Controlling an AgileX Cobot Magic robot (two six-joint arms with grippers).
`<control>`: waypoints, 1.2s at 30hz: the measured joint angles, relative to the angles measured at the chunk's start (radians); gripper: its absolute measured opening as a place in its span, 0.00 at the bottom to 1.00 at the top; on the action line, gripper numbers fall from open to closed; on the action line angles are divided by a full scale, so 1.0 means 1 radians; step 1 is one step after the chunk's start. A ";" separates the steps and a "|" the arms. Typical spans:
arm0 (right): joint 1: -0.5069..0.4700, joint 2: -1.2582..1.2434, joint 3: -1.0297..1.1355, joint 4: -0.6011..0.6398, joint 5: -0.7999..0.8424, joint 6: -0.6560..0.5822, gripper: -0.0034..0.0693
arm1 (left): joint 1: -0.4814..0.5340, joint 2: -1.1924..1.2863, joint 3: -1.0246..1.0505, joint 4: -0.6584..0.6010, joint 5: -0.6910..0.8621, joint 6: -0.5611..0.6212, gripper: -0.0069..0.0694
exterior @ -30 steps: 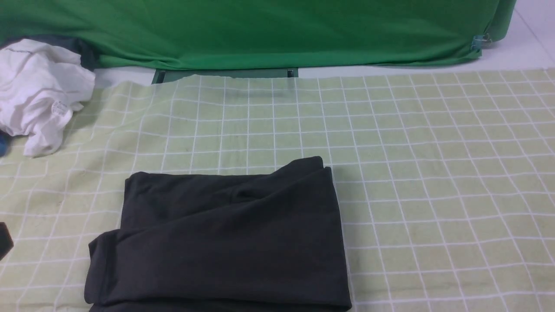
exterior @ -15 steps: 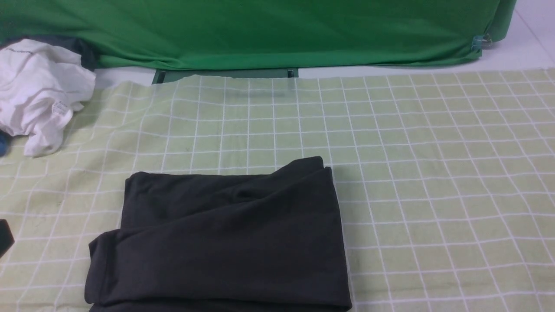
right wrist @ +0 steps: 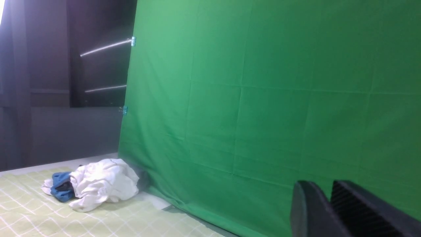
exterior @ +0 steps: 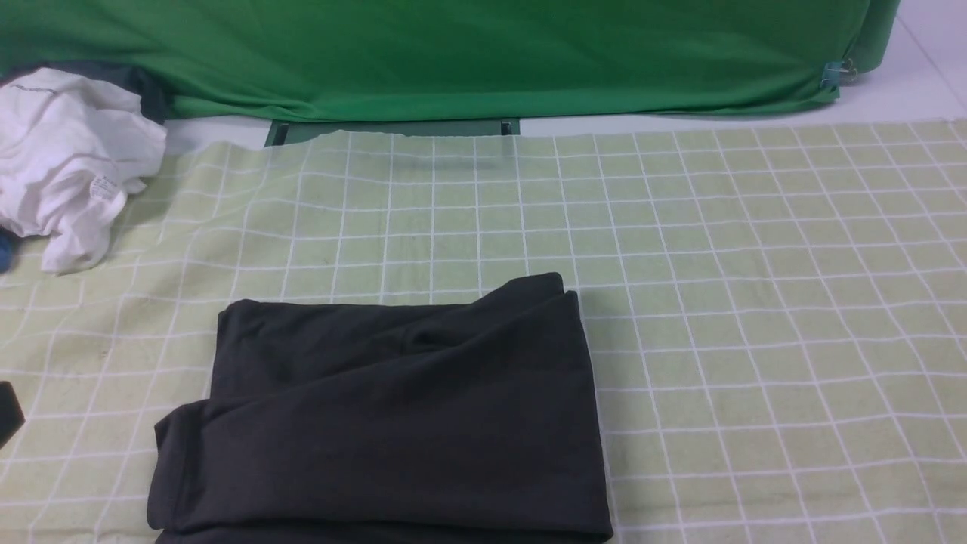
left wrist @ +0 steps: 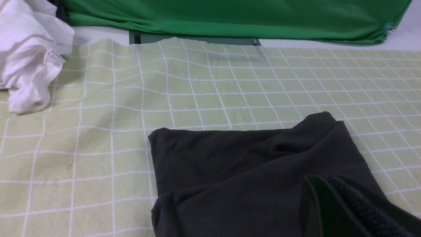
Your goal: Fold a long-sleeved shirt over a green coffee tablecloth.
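Note:
The long-sleeved shirt (exterior: 385,423) lies folded into a black rectangle on the green coffee tablecloth (exterior: 755,302), at the front, left of centre. Its print and label are hidden. The left wrist view shows the shirt (left wrist: 236,177) from close by, with my left gripper (left wrist: 324,178) hovering off to its left, jaws together and empty. A dark bit of the left arm (exterior: 7,412) shows at the front view's left edge. My right gripper (right wrist: 320,185) is raised and faces the green backdrop, jaws slightly open with nothing in them. It does not appear in the front view.
A crumpled white garment (exterior: 68,162) lies at the far left with a blue cloth (right wrist: 61,187) beside it. Plain deep-green fabric (exterior: 483,53) hangs along the back edge, held by a small clip (exterior: 831,74).

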 joint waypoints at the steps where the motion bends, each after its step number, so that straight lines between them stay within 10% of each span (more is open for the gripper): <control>1: 0.000 0.000 0.000 0.000 0.000 0.000 0.20 | 0.000 0.000 0.000 0.000 0.000 0.000 0.11; 8: 0.000 0.000 0.000 0.000 0.000 0.000 0.22 | 0.001 0.000 0.020 0.047 -0.061 0.043 0.11; 24: 0.000 0.000 0.000 0.001 0.002 0.000 0.29 | 0.105 -0.237 0.608 0.184 -0.752 0.050 0.11; 36: 0.000 0.000 0.000 0.001 0.002 0.000 0.32 | 0.105 -0.274 0.637 0.201 -0.618 0.050 0.11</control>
